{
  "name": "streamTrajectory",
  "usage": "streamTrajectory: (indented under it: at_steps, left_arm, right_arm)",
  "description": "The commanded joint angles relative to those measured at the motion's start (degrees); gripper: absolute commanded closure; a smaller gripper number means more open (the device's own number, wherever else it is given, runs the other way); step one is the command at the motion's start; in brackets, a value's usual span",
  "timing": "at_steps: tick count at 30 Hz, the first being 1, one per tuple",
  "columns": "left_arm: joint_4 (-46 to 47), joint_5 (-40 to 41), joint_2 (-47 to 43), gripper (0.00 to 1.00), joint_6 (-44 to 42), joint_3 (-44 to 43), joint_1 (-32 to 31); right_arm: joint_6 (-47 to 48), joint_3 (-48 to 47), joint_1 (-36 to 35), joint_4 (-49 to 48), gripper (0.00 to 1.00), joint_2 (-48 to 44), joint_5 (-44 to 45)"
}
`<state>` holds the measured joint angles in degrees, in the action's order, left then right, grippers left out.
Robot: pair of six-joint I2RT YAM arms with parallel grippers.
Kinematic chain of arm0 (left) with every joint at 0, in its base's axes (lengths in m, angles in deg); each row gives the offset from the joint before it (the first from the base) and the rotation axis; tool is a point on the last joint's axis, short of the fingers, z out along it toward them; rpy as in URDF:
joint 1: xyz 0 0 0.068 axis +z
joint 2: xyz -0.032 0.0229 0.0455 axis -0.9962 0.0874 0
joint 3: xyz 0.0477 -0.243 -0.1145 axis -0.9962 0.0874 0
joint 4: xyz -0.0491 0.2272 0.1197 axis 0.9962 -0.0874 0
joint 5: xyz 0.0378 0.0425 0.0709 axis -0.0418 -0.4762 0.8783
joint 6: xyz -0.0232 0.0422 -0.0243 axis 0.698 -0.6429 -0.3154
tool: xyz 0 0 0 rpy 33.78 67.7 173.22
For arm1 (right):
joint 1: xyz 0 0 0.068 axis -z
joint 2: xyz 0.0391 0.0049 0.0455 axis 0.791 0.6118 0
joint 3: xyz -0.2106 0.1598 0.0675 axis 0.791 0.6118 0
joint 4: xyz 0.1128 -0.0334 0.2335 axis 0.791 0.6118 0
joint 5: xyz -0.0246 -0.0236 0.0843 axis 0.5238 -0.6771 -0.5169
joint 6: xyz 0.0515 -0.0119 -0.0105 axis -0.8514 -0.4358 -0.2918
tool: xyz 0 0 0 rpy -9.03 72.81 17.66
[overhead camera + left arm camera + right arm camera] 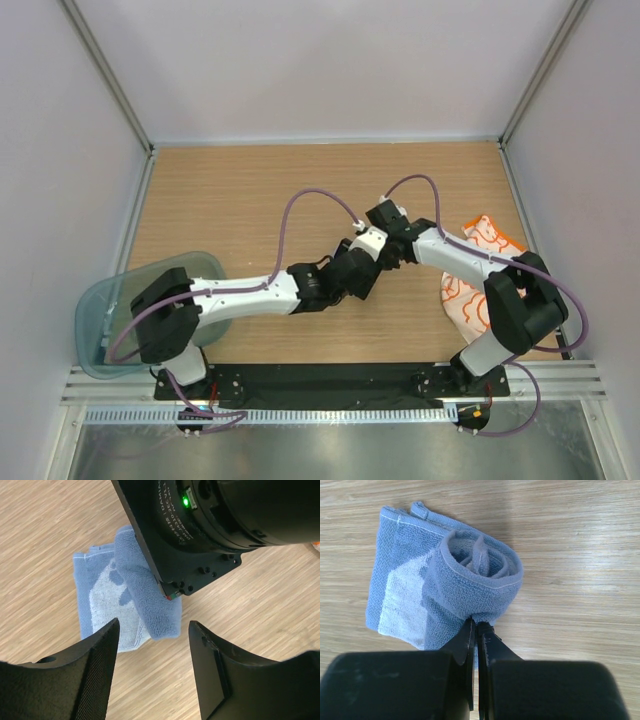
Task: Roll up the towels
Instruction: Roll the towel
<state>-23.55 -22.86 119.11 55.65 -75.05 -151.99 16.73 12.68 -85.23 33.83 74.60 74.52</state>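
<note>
Half-rolled blue towel (445, 575) touching closed right jaws (left jaws open).

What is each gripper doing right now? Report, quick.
Left gripper: open, empty, above the blue towel.
Right gripper: shut, pinching the rolled end of the blue towel.
</note>
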Motion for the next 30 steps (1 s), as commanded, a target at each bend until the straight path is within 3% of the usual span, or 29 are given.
streamTrajectory:
  at_steps: [1, 8, 13, 16, 18, 22, 26, 29, 30]
  left_arm:
    - [4.73, -1.87, 2.57, 0.41, -1.22, 0.11, -0.06]
    - [5.96, -3.46, 8.10, 0.38, -0.26, -0.06, -0.06]
    - [7.01, -4.33, 10.13, 0.46, 1.06, 0.81, 0.03]
    - [7.80, -4.95, 10.83, 0.62, 2.03, 1.60, 0.12]
    - [8.42, -6.00, 11.10, 0.68, 2.56, 2.31, 0.29]
    - [9.21, -8.81, 10.66, 0.96, 4.23, 4.85, 1.35]
    - [11.32, -11.88, 9.17, 1.00, 7.29, 7.58, 3.45]
    - [13.16, -15.56, 8.11, 1.00, 11.76, 11.00, 6.35]
    - [13.69, -16.54, 7.41, 1.00, 12.92, 11.97, 7.14]
  right_arm:
    - [0.51, -2.83, -0.54, 1.26, 0.99, -0.28, 0.74]
    - [0.43, -2.40, -0.45, 1.35, 0.99, -0.99, 0.30]
    - [0.25, -2.13, -0.54, 1.26, 0.99, -1.69, -0.49]
    - [-0.01, -2.13, -0.54, 1.09, 0.99, -1.87, -1.02]
    - [-0.19, -2.04, -0.54, 0.91, 0.99, -2.04, -1.28]
    - [-0.72, -1.96, -0.54, 0.74, 0.99, -2.39, -1.99]
    - [-0.98, -2.13, -0.45, 0.82, 0.99, -2.92, -1.99]
    - [-0.19, -2.83, -0.45, 1.00, 0.79, -4.06, -1.46]
    - [-0.02, -3.10, -0.54, 1.09, 0.65, -4.76, -1.20]
